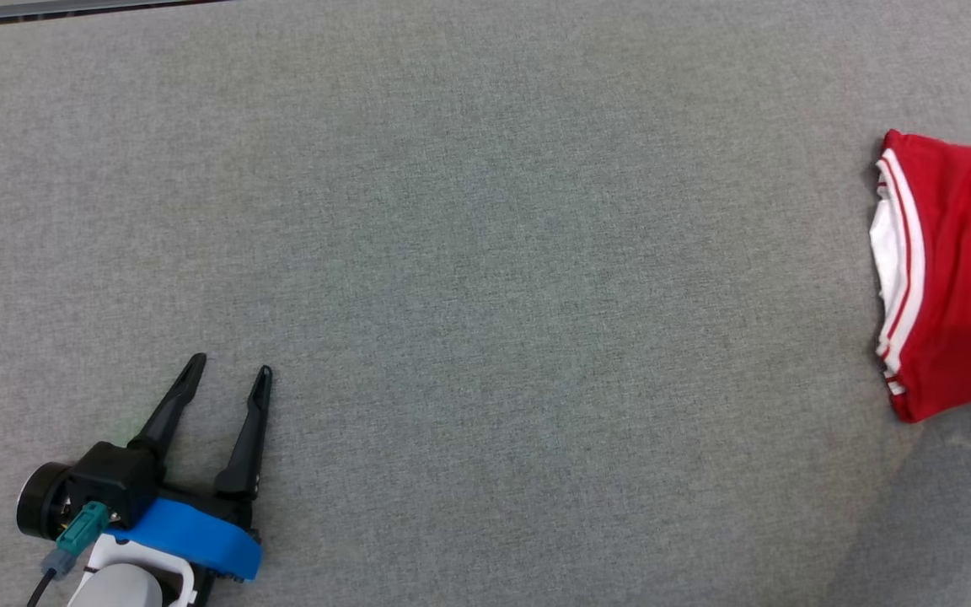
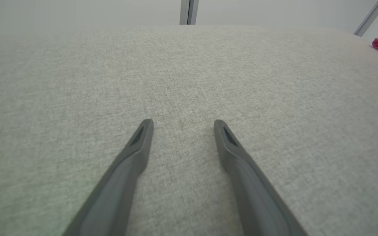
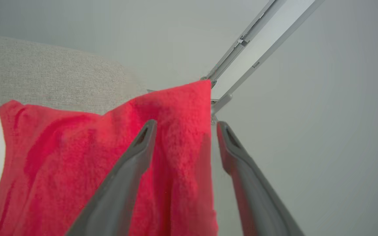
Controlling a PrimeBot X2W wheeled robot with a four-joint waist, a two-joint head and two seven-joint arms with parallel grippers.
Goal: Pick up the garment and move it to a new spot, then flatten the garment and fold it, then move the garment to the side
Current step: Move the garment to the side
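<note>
Jaws apart, garment [image 1: 957, 278] by table [image 1: 485, 253] edge

The red garment [image 1: 966, 278], trimmed with white-and-red stripes, lies creased at the right edge of the grey surface [image 1: 452, 253].

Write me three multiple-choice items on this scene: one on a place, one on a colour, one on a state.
1. Where in the head view is the garment?
A. at the right edge
B. in the middle
C. at the lower left

2. What is the garment's main colour?
A. blue
B. red
C. green

3. How is the left gripper?
A. shut on the garment
B. open and empty
C. shut and empty

Answers:
1 A, the right edge of the head view cuts it off.
2 B, it shows red in the head and right wrist views.
3 B, its jaws stand apart with nothing between them.
</note>
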